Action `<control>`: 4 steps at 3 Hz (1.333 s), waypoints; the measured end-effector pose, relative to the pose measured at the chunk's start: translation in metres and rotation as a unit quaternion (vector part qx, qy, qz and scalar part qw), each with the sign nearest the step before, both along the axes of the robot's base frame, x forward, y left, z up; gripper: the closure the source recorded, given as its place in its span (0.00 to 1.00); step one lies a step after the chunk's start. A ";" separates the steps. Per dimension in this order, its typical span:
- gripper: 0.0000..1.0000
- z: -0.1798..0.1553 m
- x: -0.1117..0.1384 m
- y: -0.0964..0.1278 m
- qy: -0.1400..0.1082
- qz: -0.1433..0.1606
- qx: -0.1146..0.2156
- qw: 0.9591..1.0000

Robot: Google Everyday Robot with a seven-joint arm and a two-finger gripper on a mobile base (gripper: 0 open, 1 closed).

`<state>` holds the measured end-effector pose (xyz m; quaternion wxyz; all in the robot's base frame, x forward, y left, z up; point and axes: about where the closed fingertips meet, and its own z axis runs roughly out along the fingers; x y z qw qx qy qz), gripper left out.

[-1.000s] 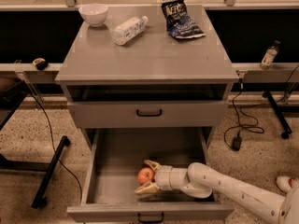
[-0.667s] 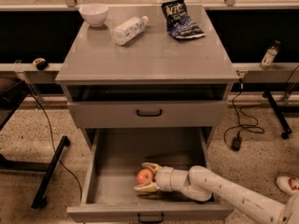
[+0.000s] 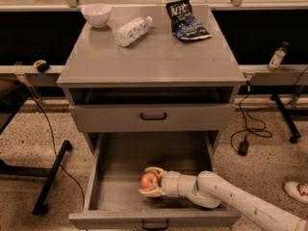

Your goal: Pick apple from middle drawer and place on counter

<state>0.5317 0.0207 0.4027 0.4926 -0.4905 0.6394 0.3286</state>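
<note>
- Lower centre of frame: the end effector (image 3: 147, 182) is clamped on the red apple (image 3: 150, 180), inside the open middle drawer (image 3: 120, 172).
- The grey worktop (image 3: 154, 57) sits above, upper centre.

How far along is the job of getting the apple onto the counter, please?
Done: the wide grey metal drawer is open. In hand: the two-finger gripper is closed around the small red apple low inside it. Left: lifting it onto the smooth grey counter.

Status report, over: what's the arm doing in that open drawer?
Gripper low in middle drawer, closed on apple. Apple not lifted out yet. Far end of counter: bowl, bottle, chip bag.
</note>
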 end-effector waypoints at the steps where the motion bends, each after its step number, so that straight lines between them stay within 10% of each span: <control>1: 1.00 0.048 -0.011 0.001 -0.049 0.031 0.002 0.998; 2: 1.00 0.099 -0.022 -0.005 -0.087 0.069 -0.009 0.994; 4: 1.00 0.190 -0.005 -0.080 -0.086 0.110 0.050 0.989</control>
